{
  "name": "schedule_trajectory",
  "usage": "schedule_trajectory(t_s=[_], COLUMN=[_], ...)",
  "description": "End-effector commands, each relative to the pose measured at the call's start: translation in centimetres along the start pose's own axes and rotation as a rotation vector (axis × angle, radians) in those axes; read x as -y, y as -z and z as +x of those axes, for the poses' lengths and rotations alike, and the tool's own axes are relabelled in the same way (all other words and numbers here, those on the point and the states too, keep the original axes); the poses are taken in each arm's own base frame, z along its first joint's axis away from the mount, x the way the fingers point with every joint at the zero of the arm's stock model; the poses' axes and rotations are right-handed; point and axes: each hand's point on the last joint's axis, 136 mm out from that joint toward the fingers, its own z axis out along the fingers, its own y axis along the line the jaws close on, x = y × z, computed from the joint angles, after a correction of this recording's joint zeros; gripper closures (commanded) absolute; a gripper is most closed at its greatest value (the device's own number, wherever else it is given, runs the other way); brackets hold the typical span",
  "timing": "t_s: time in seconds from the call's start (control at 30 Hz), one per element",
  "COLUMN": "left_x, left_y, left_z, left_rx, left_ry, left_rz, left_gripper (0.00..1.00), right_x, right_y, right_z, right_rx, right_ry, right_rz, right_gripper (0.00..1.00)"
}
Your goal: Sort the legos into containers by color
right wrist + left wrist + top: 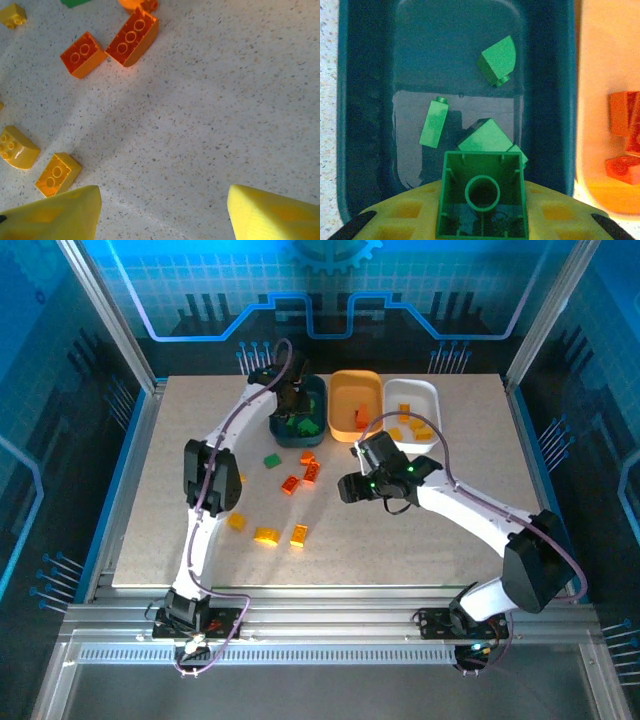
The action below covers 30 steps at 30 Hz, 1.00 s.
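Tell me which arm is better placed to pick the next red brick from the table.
Right. The right fingers, open, hang above the table near the red bricks; the left fingers hold a green brick over the teal bin.

Left wrist: green brick (482,195) gripped in left claw (482,227), base cropped at 6 o'clock; orange bin (600,50) and its red-orange bricks (622,114) cropped at 3. Right wrist: green scrap (75,2) cropped at 12; right claw (165,210) fingers (272,215) cropped at 6.
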Motion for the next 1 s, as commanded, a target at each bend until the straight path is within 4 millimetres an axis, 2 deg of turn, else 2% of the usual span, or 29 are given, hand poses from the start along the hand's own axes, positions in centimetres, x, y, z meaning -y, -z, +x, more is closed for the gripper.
schedule_trajectory(t_s=[0.0, 0.07, 0.17, 0.23, 0.33, 0.4, 0.47, 0.57, 0.63, 0.7, 0.83, 0.97], left_x=[0.0, 0.0, 0.5, 1.6, 2.5, 1.4, -0.6, -4.0, -6.4, -7.3, -6.2, -6.2], left_y=[0.6, 0.3, 1.1, 2.7, 6.1, 7.8, 8.5, 7.8, 6.6, 5.4, 3.4, 1.3], left_z=[0.1, 0.2, 0.3, -0.1, -0.3, 0.0, 1.1, 4.3, 6.6, 8.1, 9.2, 9.7], left_rx=[-0.045, -0.051, -0.054, -0.034, 0.007, 0.055, 0.092, 0.08, 0.043, 0.014, -0.003, -0.044], left_ry=[-0.031, -0.038, -0.047, -0.053, -0.054, -0.062, -0.078, -0.092, -0.097, -0.106, -0.157, -0.17], left_rz=[0.029, 0.032, 0.066, 0.122, 0.198, 0.17, 0.121, 0.041, -0.024, -0.033, 0.047, 0.043], left_gripper=[0.65, 0.59, 0.43, 0.33, 0.26, 0.21, 0.2, 0.22, 0.23, 0.24, 0.23, 0.23], right_x=[0.9, 1.0, 1.1, 1.0, 1.0, 1.0, 0.8, 0.6, 0.4, 0.2, -0.2, -0.3], right_y=[0.8, 0.7, 0.6, 0.7, 0.9, 0.9, 0.9, 0.8, 0.7, 0.6, 0.5, 0.9], right_z=[-0.4, -0.4, -0.4, -0.5, -0.7, -0.5, -0.4, -0.2, -0.1, -0.1, -0.3, -0.1], right_rx=[0.015, 0.015, 0.014, 0.016, 0.021, 0.02, 0.019, 0.016, 0.013, 0.012, 0.011, 0.02], right_ry=[0.0, -0.009, -0.014, -0.015, -0.018, -0.023, -0.024, -0.025, -0.025, -0.022, -0.02, -0.018], right_rz=[0.011, 0.009, 0.006, 0.006, 0.006, 0.002, -0.002, -0.005, -0.012, -0.017, -0.025, -0.02], right_gripper=[0.31, 0.31, 0.31, 0.31, 0.31, 0.31, 0.31, 0.31, 0.31, 0.31, 0.31, 0.3])
